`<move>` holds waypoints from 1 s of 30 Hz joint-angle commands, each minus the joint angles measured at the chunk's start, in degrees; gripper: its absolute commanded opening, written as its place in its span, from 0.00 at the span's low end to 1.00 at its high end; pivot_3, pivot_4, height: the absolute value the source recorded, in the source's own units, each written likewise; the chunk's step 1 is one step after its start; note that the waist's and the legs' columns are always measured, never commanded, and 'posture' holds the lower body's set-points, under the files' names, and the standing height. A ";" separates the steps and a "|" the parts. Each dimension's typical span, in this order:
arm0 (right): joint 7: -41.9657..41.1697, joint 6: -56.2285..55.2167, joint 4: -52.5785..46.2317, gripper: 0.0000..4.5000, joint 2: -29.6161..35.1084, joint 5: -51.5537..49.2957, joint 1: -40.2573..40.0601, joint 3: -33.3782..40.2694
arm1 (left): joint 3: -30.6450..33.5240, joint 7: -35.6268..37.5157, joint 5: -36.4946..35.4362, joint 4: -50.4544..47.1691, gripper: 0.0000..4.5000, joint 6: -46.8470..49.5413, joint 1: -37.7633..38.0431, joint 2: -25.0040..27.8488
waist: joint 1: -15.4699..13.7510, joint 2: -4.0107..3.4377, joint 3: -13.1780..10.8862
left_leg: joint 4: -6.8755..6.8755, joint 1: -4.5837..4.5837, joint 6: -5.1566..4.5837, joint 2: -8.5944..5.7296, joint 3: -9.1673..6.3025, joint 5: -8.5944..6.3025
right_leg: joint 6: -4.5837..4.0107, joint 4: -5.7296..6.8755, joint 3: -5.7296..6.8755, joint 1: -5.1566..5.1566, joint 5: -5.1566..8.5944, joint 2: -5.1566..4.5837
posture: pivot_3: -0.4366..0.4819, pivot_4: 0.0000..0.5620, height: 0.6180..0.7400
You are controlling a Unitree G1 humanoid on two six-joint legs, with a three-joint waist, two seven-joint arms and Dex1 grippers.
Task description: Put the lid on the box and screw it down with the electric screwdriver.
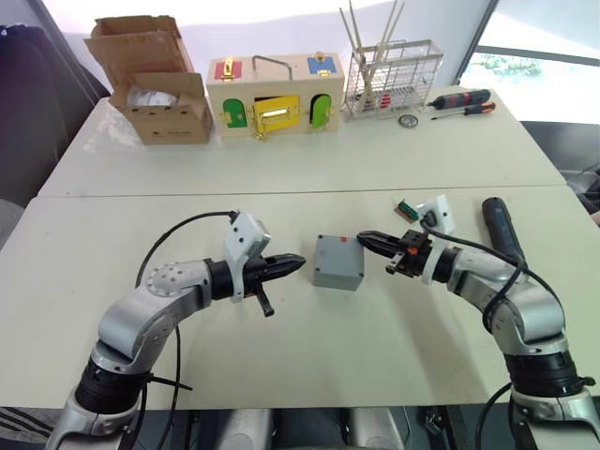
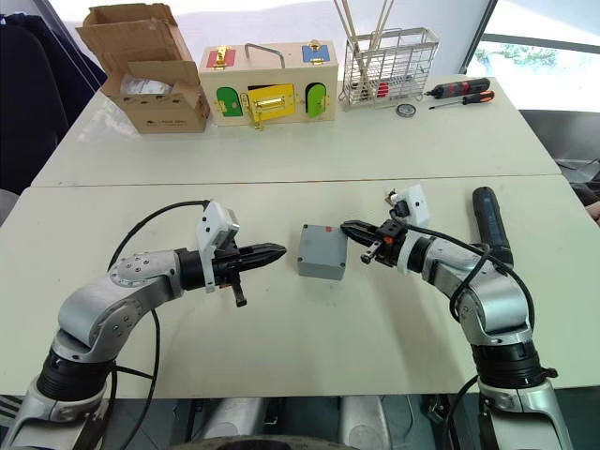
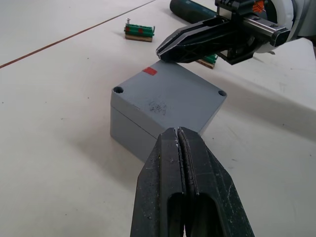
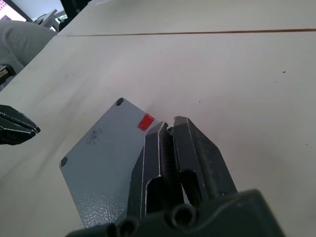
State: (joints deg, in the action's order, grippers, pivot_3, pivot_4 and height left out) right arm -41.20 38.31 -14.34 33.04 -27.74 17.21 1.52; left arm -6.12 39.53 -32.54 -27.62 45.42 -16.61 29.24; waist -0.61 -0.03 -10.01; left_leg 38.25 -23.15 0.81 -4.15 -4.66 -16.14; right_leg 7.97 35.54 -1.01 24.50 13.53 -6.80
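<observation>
**Both grippers closed at the box, lid already seated**

I can read no writing anywhere. The only marking is a small red mark (image 3: pixel 149 71) near one corner of the lid (image 3: pixel 170 96), the corner nearest my right gripper.

My left gripper (image 1: pixel 298 263) has its fingers pressed together and holds nothing. Its tip hangs just short of the box (image 1: pixel 337 262), not touching it. My right gripper (image 1: pixel 362 239) is closed too, with a small metal screw between its fingertips. Its tip is over the box's far edge by the red mark; I cannot tell whether it touches the lid.

The box stands on the worktop (image 1: pixel 309 366) between my two grippers, with the lid flat on top of it and screw holes showing at the corners. The electric screwdriver (image 1: pixel 502 228) lies on the worktop beyond my right gripper, behind that arm's wrist, well apart from the box. A small green part (image 3: pixel 139 32) lies near it, past the box from my left gripper.

Far beyond both grippers stand a cardboard box (image 1: pixel 155 84), a wooden box with coloured doors (image 1: pixel 272 94), a wire rack (image 1: pixel 392 75) and two hand screwdrivers (image 1: pixel 461 101).
</observation>
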 commanded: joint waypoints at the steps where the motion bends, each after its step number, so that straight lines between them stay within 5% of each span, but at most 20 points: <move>1: -0.83 -1.18 -1.38 0.08 0.58 0.64 0.10 -0.57 | -0.29 0.05 0.39 -1.00 0.00 -1.43 -0.85 -0.02 | 0.00 0.00 0.00 | 0.00 0.00 0.00 0.00 0.00 0.00 | 0.00 0.00 0.00 0.00 0.00 0.00 | 0.48 0.27 0.95; 3: -1.08 -1.60 -1.21 0.21 0.78 1.07 0.21 -0.56 | -0.19 0.10 0.35 -1.03 0.00 -1.44 -0.85 -0.01 | 0.00 0.00 0.00 | 0.00 0.00 0.00 0.00 0.00 0.00 | 0.00 0.00 0.00 0.00 0.00 0.00 | 0.48 0.27 0.95; 9: -1.95 -1.48 -2.19 0.89 2.90 0.92 0.52 1.31 | -0.26 0.07 -0.01 -0.72 0.00 -1.53 -1.20 -0.89 | -0.07 0.00 0.00 | 0.00 0.00 0.00 0.00 0.00 0.00 | 0.00 0.00 0.00 0.00 0.00 0.00 | 0.48 0.27 0.95; 11: -1.28 -1.52 -3.01 1.00 4.02 1.26 0.55 2.64 | -0.53 0.37 0.02 -0.52 0.00 -1.82 -1.47 -1.29 | -0.07 0.00 0.00 | 0.00 0.00 0.00 0.00 0.00 0.00 | 0.00 0.00 0.00 0.00 0.00 0.00 | 0.48 0.27 0.95; 15: -0.13 2.97 -4.36 1.00 7.74 -1.84 1.84 9.21 | -1.24 1.24 -0.61 0.02 0.00 -2.27 -3.29 -2.39 | -0.22 0.00 0.00 | 0.00 -0.01 0.00 0.00 0.00 0.00 | 0.00 -0.01 0.00 0.00 0.00 0.00 | 0.48 0.27 0.95; 19: -1.13 7.24 4.54 1.00 20.54 -0.54 5.98 17.74 | -4.81 4.14 -1.10 -0.47 0.00 -2.98 -7.68 -4.12 | -0.31 0.01 -0.01 | 0.07 -0.07 -0.02 -0.02 0.01 -0.01 | 0.00 -0.06 0.00 -0.03 0.00 -0.04 | 0.48 0.27 0.95; 25: -10.90 10.93 22.01 1.00 38.35 5.69 11.05 9.21 | -9.88 5.03 2.43 1.41 0.00 -7.35 -13.43 -7.79 | 0.23 0.01 0.00 | -0.03 -0.02 -0.13 -0.02 0.19 -0.08 | 0.00 -0.21 0.01 -0.06 0.00 0.02 | 0.48 0.27 0.95; 30: -15.02 20.60 36.81 1.00 39.45 9.24 23.17 -0.54 | -12.13 5.50 3.56 1.18 0.00 -8.81 -13.89 -9.12 | 1.40 -0.10 0.02 | -0.03 0.05 -0.16 0.02 0.41 -0.09 | 0.00 -0.18 -0.15 -0.04 0.00 -0.01 | 0.48 0.27 0.95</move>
State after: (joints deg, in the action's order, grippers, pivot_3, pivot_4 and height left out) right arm -54.32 56.79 20.55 71.81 -19.08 37.55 1.57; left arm -17.82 44.92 -29.44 -25.30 38.01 -30.35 20.24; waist 0.78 -0.12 -9.99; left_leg 38.21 -23.10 0.63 -4.13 -4.24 -16.25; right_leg 7.97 35.35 -1.17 24.48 13.53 -6.81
